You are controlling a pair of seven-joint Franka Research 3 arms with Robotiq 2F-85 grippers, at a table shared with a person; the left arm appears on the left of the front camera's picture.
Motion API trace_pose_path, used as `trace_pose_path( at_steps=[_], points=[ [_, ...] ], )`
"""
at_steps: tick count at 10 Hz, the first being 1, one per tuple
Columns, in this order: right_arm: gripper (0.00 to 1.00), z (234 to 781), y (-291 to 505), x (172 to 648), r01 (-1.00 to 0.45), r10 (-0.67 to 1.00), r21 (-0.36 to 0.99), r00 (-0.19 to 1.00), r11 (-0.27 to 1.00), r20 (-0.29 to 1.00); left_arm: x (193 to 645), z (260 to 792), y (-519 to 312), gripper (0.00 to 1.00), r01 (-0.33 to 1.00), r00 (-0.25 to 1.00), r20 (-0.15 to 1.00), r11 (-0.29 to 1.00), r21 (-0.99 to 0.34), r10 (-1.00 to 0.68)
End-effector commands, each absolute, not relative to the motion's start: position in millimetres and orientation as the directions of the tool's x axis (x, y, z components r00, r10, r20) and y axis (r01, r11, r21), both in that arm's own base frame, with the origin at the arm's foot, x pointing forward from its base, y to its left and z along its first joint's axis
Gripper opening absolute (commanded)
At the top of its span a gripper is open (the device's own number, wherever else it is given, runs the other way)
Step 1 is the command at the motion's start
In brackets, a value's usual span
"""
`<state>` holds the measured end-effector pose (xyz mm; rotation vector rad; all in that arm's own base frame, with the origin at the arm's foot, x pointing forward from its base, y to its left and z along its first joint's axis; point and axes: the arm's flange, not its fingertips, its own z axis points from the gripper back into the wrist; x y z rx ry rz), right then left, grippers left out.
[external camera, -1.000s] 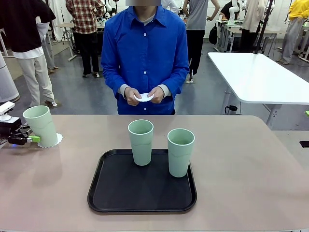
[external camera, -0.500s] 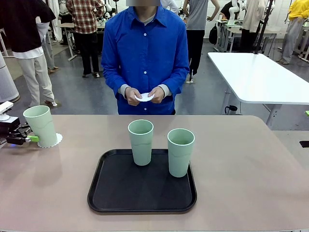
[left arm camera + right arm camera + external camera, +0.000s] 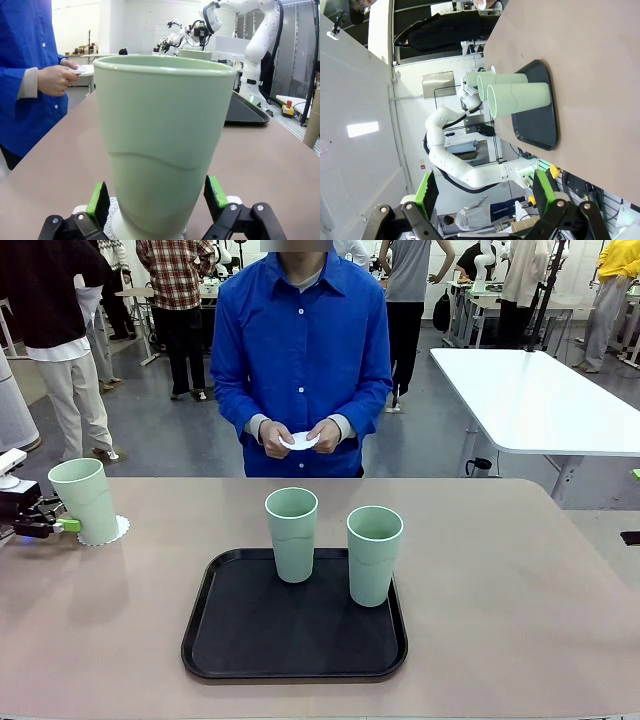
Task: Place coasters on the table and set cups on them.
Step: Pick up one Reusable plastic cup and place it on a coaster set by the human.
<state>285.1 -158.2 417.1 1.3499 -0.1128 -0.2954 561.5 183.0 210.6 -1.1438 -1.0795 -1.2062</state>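
Observation:
A mint-green cup (image 3: 85,498) stands on a lacy white coaster (image 3: 110,532) at the far left of the beige table (image 3: 520,580). My left gripper (image 3: 52,526) is open beside it. In the left wrist view this cup (image 3: 165,145) stands between the green pads (image 3: 97,200), which sit a little off its sides, with the coaster (image 3: 113,220) under its base. Two more cups (image 3: 291,533) (image 3: 374,554) stand on the black tray (image 3: 290,640). The person holds another coaster (image 3: 298,441) in both hands. My right gripper (image 3: 485,192) is open and holds nothing.
A white table (image 3: 530,400) stands beyond the far right corner. The right wrist view is rolled sideways and shows the tray (image 3: 547,120) with its cups (image 3: 517,97) far off. People stand in the background.
My left gripper has edged slightly back toward the table's left edge. The cup stays on its coaster, and the person's hands have not moved.

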Motion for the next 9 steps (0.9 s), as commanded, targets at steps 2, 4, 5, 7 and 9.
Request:
trace_pose_path(
  at_steps=[2, 4, 5, 7, 9],
  points=[
    [1.0, 417.5, -158.2, 287.3, 0.138, -0.284, 0.975, 0.955, 0.174, -0.085, 564.4, 216.7, 192.9, 1.0, 0.998, 0.066, 0.988, 0.033, -0.062, -0.138],
    [1.0, 417.5, -158.2, 287.3, 0.138, -0.284, 0.975, 0.955, 0.174, -0.085, 563.0, 220.0, 202.6, 1.0, 0.997, 0.07, 0.986, 0.043, -0.065, -0.152],
    [1.0, 417.5, -158.2, 287.3, 0.138, -0.284, 0.975, 0.955, 0.174, -0.085, 562.3, 221.8, 207.7, 1.0, 0.996, 0.079, 0.984, 0.047, -0.073, -0.162],
    [1.0, 417.5, -158.2, 287.3, 0.138, -0.284, 0.975, 0.955, 0.174, -0.085, 556.2, 226.2, 225.7, 1.0, 0.996, 0.085, 0.977, 0.058, -0.075, -0.194],
    [1.0, 417.5, -158.2, 287.3, 0.138, -0.284, 0.975, 0.955, 0.174, -0.085, 543.5, 247.1, 245.4, 1.0, 0.986, 0.136, 0.953, 0.131, -0.104, -0.27]
  ],
)
